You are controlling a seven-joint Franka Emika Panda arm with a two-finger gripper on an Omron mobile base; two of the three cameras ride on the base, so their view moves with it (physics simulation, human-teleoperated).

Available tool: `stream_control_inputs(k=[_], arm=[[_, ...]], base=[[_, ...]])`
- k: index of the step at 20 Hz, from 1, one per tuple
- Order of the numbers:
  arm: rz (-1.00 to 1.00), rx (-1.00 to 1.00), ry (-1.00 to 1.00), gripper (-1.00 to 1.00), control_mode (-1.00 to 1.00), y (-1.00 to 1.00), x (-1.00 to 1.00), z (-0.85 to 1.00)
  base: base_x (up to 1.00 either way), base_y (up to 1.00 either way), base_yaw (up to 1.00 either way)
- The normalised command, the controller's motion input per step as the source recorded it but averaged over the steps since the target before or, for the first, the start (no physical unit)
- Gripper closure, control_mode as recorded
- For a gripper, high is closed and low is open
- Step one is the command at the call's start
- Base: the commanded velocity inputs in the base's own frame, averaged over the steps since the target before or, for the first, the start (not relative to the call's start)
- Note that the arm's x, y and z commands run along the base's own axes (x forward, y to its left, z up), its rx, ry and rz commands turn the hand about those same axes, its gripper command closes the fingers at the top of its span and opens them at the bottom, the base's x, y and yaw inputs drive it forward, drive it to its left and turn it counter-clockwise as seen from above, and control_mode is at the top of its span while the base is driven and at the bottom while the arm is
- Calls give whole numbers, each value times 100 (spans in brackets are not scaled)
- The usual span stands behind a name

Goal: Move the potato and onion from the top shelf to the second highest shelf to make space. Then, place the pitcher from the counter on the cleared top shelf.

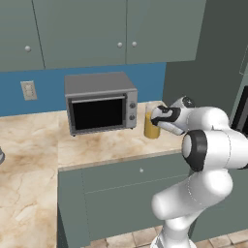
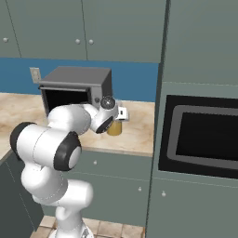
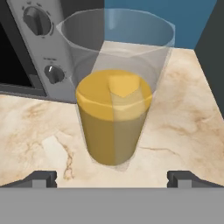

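Gripper (image 3: 112, 179) spread wide, empty, just short of pitcher (image 3: 114, 100) beside toaster oven (image 1: 100, 102). Advance level, centre jaws on body, close below the juice line.

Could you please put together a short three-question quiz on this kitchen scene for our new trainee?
1. True or false: the hand has already closed on the pitcher.
2. What stands on the counter directly beside the pitcher?
A. a kettle
B. the toaster oven
C. a bowl
3. What colour is the liquid in the pitcher?

Key
1. False: the fingers stand wide apart, with the pitcher ahead of them, untouched.
2. B
3. Orange-yellow
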Motion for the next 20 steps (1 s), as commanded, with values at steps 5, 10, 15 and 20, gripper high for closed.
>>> stream_control_inputs(k=[5, 10, 15, 20], arm=[[4, 0, -3, -100, -100, 0, 36, -17], [5, 1, -1, -100, -100, -6, 38, -16], [6, 1, -1, -100, -100, -9, 35, -19], [7, 1, -1, -100, -100, -9, 33, -20]], base=[[0, 0, 0], [0, 0, 0], [0, 0, 0], [0, 0, 0]])
